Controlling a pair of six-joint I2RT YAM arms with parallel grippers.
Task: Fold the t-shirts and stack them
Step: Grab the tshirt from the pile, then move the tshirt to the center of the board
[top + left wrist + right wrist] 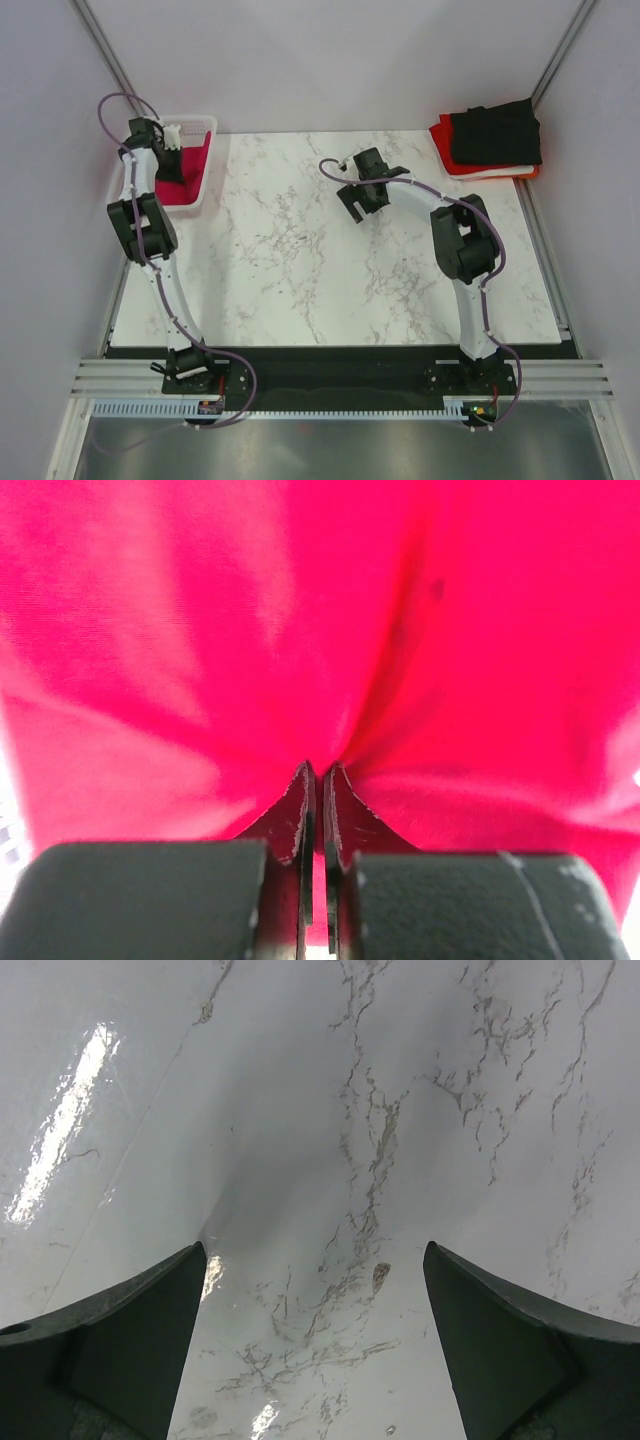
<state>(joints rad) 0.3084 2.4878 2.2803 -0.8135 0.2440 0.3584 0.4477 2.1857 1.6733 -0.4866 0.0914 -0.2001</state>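
Observation:
A crimson-pink t-shirt lies crumpled in the white mesh basket at the back left. My left gripper reaches down into the basket and is shut on the shirt; in the left wrist view the cloth fills the frame and puckers at the closed fingertips. A folded stack sits at the back right: a black t-shirt on an orange-red one on a white one. My right gripper hangs open and empty over the bare marble mid-table.
The marble table is bounded by grey walls at left, right and back. Aluminium posts stand at the back corners. The arm bases sit on a rail at the near edge.

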